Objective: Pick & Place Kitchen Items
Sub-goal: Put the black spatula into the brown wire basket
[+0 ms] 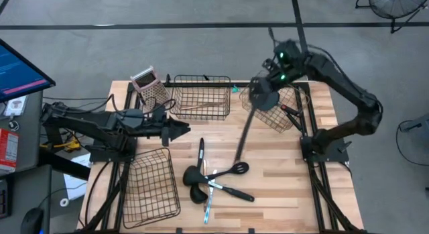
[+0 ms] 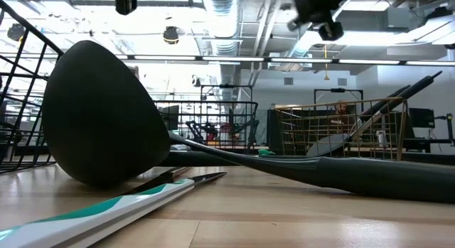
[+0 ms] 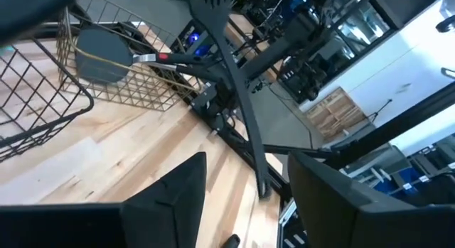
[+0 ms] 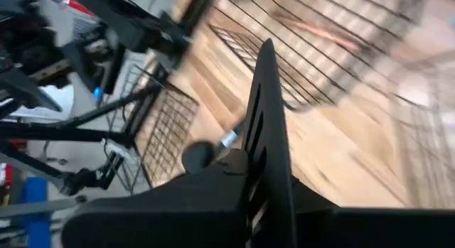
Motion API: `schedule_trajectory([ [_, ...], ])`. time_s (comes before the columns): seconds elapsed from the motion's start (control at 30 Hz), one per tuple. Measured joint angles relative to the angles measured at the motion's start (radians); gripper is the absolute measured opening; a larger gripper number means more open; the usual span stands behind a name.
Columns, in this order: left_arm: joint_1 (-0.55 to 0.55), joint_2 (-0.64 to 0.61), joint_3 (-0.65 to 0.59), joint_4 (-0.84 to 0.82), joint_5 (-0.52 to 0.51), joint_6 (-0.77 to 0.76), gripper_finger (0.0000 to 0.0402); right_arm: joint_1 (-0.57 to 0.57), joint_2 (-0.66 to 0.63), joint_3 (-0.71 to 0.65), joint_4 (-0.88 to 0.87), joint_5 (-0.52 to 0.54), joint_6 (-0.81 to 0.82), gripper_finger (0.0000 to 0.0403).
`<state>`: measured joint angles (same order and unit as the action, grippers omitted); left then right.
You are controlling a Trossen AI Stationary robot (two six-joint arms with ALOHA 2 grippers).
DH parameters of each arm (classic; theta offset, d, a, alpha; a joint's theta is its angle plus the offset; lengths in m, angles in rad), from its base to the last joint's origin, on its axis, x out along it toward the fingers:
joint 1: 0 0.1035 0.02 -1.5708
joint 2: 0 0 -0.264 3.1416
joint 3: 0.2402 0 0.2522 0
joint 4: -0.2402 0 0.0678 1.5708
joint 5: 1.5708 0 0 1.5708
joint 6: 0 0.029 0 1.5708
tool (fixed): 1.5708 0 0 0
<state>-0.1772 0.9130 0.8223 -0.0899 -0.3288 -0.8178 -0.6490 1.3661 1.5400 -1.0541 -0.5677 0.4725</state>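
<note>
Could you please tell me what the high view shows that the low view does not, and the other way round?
Only the high view shows the left gripper open over the table, the pink-topped grater and the right gripper holding a long black slotted spatula above the gold basket. Only the low view shows the room behind the table. Both show the black ladle and the teal-and-white utensil.

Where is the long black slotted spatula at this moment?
In the high view the black slotted spatula hangs from the right gripper beside the gold wire basket, its handle slanting down toward the utensils lying on the table.
</note>
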Motion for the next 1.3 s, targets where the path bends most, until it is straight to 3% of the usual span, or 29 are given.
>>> schedule_trajectory([
  [0.17,0.0,-0.006,0.0,0.002,0.004,-0.001,0.0173,-0.126,0.133,0.169,-0.35,-0.028,-0.176,0.0],
  [0.3,0.0,-0.01,0.0,0.003,0.004,-0.001,0.0172,-0.187,0.237,0.249,-0.51,0.05,-0.272,0.0],
  [0.63,-0.002,-0.011,0.0,0.004,0.079,-0.021,0.0172,-0.285,0.384,0.259,-0.517,0.017,-0.364,0.0],
  [1.07,-0.001,-0.011,0.0,0.004,0.073,-0.026,0.0172,-0.398,0.532,0.26,-0.517,0.112,-0.379,0.0],
  [1.3,-0.001,-0.011,0.0,0.004,0.07,-0.026,0.0172,-0.41,0.578,0.26,-0.517,0.295,-0.404,0.0022],
])
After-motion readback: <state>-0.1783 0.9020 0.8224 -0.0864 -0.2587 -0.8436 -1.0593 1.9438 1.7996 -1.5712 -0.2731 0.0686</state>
